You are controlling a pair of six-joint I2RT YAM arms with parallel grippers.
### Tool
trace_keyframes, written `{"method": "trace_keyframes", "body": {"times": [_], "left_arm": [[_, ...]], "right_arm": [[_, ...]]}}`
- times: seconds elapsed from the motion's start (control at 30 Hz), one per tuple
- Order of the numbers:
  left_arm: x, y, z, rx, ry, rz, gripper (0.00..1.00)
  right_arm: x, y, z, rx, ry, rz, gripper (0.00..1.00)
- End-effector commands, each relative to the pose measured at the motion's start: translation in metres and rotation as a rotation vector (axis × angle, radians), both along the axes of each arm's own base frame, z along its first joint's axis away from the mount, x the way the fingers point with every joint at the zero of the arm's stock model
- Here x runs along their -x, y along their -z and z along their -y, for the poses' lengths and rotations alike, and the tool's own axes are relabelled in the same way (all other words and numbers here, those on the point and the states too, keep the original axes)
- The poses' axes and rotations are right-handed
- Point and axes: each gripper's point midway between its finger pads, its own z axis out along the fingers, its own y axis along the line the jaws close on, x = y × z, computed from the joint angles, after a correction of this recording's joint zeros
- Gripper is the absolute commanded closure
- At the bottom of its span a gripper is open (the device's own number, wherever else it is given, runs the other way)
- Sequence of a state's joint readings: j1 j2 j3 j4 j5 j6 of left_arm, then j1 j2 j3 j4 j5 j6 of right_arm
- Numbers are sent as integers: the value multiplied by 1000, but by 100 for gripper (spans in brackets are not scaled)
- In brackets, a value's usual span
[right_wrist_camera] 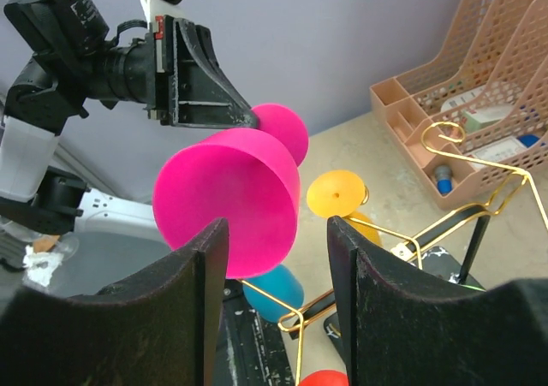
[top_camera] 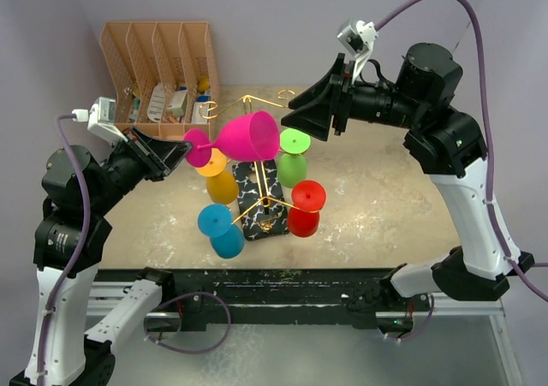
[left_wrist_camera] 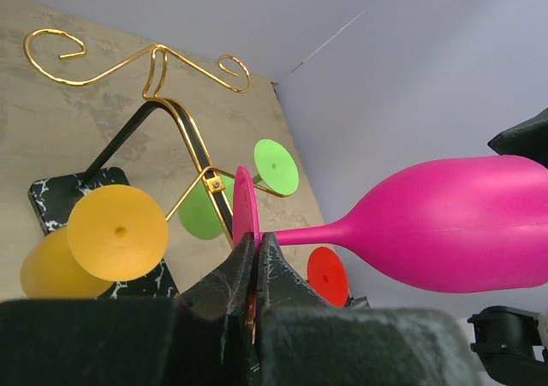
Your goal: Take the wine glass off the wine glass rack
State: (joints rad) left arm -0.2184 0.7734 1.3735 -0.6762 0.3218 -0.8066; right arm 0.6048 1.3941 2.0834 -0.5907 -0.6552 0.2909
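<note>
One pink wine glass (top_camera: 248, 136) juts level from the left pincer (left_wrist_camera: 255, 242), clenched on its foot, apparently free of the wine glass rack (top_camera: 255, 215) beneath. The right pincer (right_wrist_camera: 278, 262), released, faces its bowl; next, close there gently.

The top view looks down from the near side; both wrist views face each other closely across the pink wine glass (top_camera: 253, 136)

Nothing is reading legibly in any view. Packets (top_camera: 159, 102) standing in the peach organiser (top_camera: 163, 48) at the table's (top_camera: 385, 198) far left corner are carrying printed labels, but these are showing too small and blurred to make out.
</note>
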Motion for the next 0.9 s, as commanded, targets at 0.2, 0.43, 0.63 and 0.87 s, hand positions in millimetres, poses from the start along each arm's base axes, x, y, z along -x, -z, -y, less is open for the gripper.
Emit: {"method": "trace_keyframes", "body": {"times": [0.2,0.43,0.63,0.87], "left_arm": [[7,-29,-4,-27,-3,106,100],[6,-29,-4,-30,-4,104,100],[6,-31,-3,-30,0,106,100],[6,-29,-6,-33,-16,92,90]], "right_arm": [[-1,-2,-11,-14,-37,-6,50],[1,9,-28,20,-51,-17,51],[-4,23,-43,71,-12,-34,57],[-31,19,-34,63,165,-52,100]]}}
